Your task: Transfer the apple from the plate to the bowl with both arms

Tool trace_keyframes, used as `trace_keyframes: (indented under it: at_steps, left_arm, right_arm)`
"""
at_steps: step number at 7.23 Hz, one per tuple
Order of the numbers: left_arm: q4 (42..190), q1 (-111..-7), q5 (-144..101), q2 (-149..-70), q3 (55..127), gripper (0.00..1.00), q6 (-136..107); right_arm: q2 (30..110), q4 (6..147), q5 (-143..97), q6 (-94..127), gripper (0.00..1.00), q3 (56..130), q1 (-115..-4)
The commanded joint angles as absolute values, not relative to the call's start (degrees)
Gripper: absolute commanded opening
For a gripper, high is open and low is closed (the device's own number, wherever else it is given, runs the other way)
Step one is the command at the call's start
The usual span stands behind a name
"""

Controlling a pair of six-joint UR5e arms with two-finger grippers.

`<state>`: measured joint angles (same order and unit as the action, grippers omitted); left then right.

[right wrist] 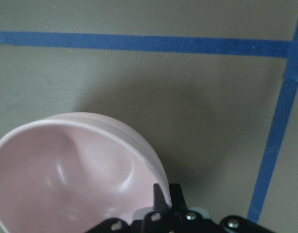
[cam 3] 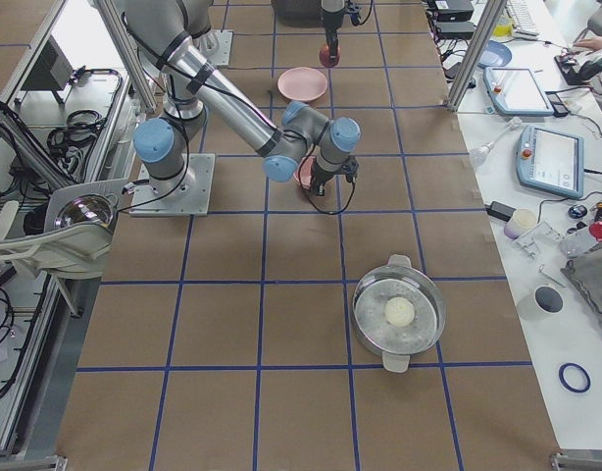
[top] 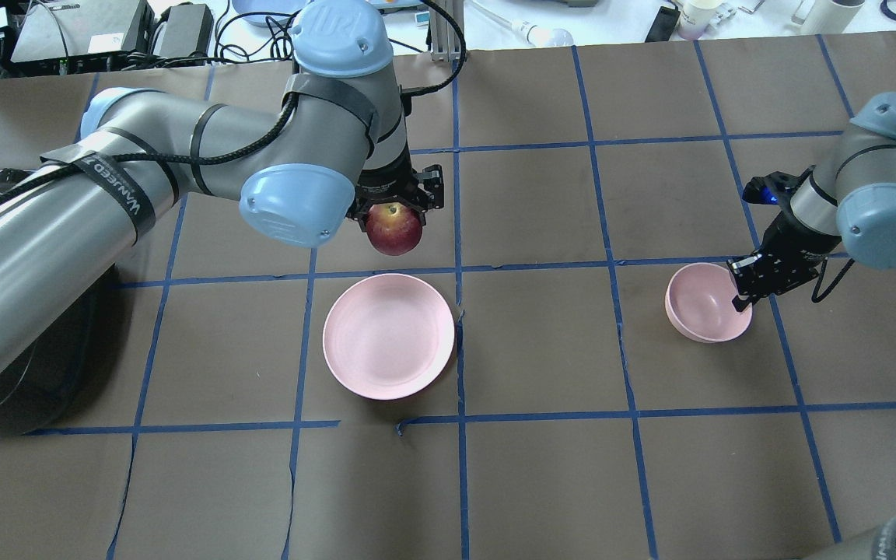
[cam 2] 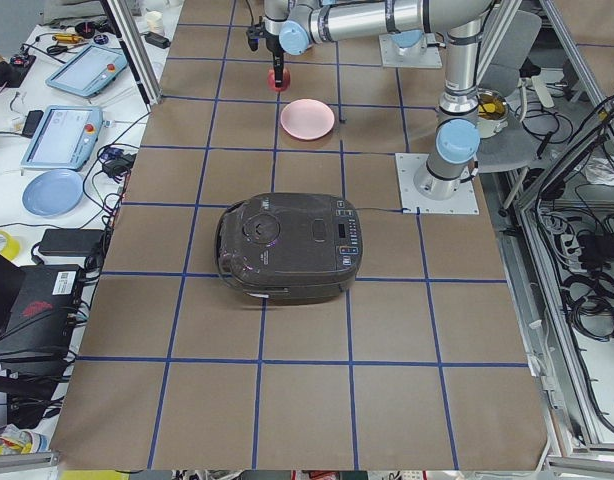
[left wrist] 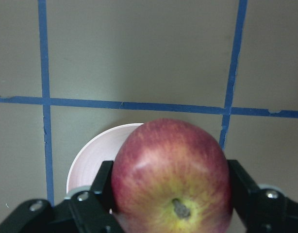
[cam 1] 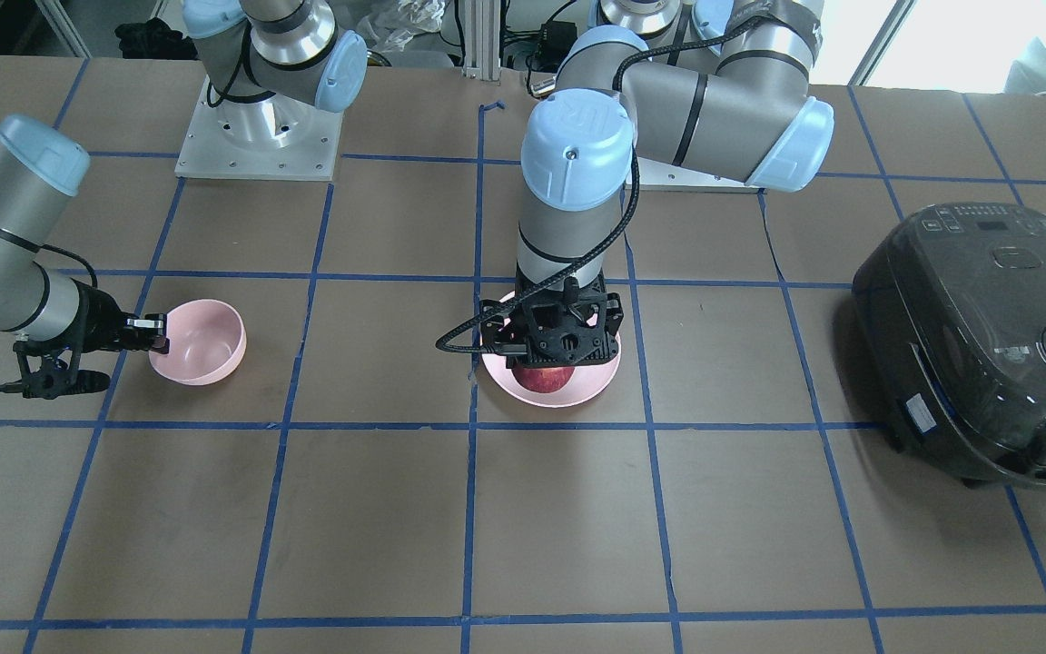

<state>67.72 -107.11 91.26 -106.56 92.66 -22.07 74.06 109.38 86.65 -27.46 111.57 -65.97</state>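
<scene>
My left gripper (top: 393,214) is shut on the dark red apple (top: 394,230) and holds it in the air above the pale pink plate (top: 388,336). In the left wrist view the apple (left wrist: 172,177) sits between the black fingers (left wrist: 98,187) with the plate's rim (left wrist: 98,145) below. In the front view the apple (cam 1: 547,379) hangs under that gripper (cam 1: 564,350) over the plate (cam 1: 505,381). My right gripper (top: 743,299) is shut on the rim of the small pink bowl (top: 701,303), which is tilted; it also shows in the right wrist view (right wrist: 66,174) and the front view (cam 1: 201,341).
A dark rice cooker (cam 1: 986,345) stands on the robot's left side of the table. A metal steamer pot (cam 3: 399,314) with a white ball in it stands at the table's right end. Blue tape lines grid the brown table (top: 533,467).
</scene>
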Motion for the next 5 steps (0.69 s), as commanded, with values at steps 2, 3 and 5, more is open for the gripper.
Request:
trace_keyframes:
  at_steps: [2, 3, 5]
  left_arm:
    - [69.8, -109.0, 90.8, -104.4, 91.1, 0.05, -25.3]
    - [70.0, -109.4, 90.9, -104.4, 90.4, 0.04, -25.8]
    - [70.2, -109.9, 90.9, -104.5, 90.4, 0.04, -27.1]
  right_arm:
    - [76.7, 94.6, 81.0, -25.9, 0.00, 105.0, -67.8]
    - [76.7, 94.3, 78.1, -22.4, 0.00, 105.1, -70.0]
    - [76.0, 98.2, 77.9, -12.9, 0.00, 105.6, -79.6]
